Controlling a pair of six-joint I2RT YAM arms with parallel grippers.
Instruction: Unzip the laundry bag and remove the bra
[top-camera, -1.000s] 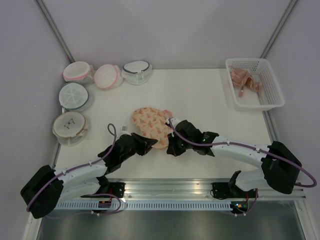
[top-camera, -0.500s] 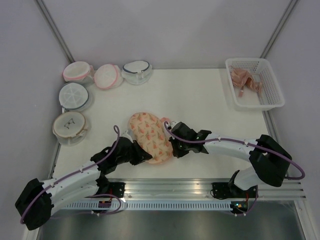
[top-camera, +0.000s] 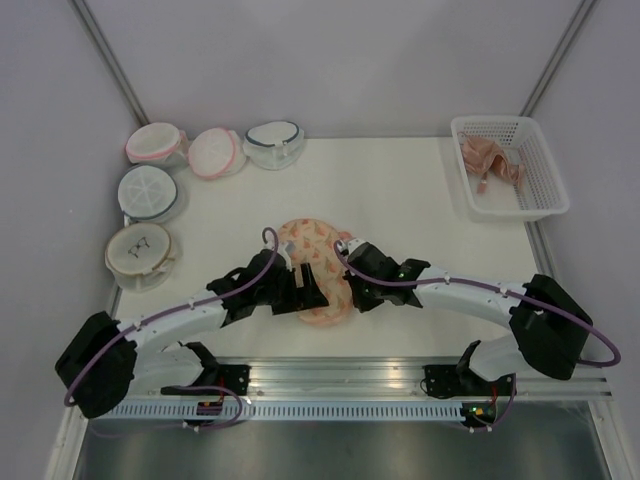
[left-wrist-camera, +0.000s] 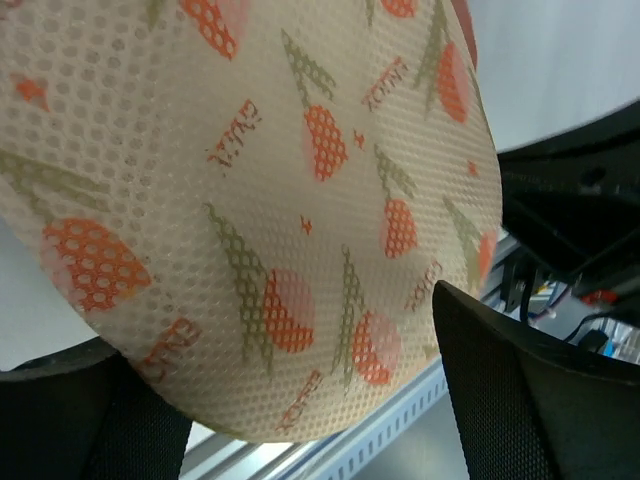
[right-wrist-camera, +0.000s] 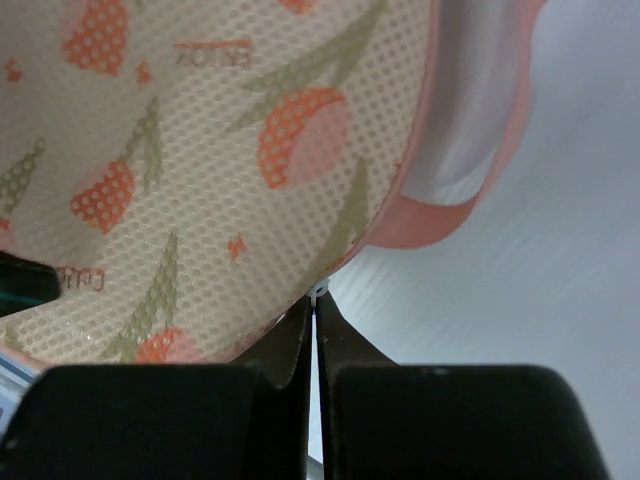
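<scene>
The right jaws are pressed together. Their tips meet right under the pink zip edge (right-wrist-camera: 440, 215) of the laundry bag (top-camera: 316, 243) and pinch a tiny white bit there. It is too small for us to say what it is.

The left jaws are spread wide, and the bag (left-wrist-camera: 250, 200) bulges between them. One finger (left-wrist-camera: 90, 420) touches the cloth. We cannot tell if the other finger (left-wrist-camera: 520, 400) does.

The bag (right-wrist-camera: 200, 150) is soft mesh full of little holes. It is cream with orange and pink fruit shapes, green leaves and small orange words. By the right jaws a pink loop stands out from the bag's edge, and we see something white (right-wrist-camera: 470, 130) through it. We cannot tell if it is the bra.

From above, the bag lies between the two sets of jaws, near the front of the white counter (top-camera: 400, 190). The left arm (top-camera: 180, 320) reaches it from the left and the right arm (top-camera: 470, 295) from the right.

Five round mesh bags (top-camera: 150, 190) sit far off in the back left corner. A white basket (top-camera: 457, 127) with a peach-pink garment (top-camera: 490, 160) stands in the back right corner.
</scene>
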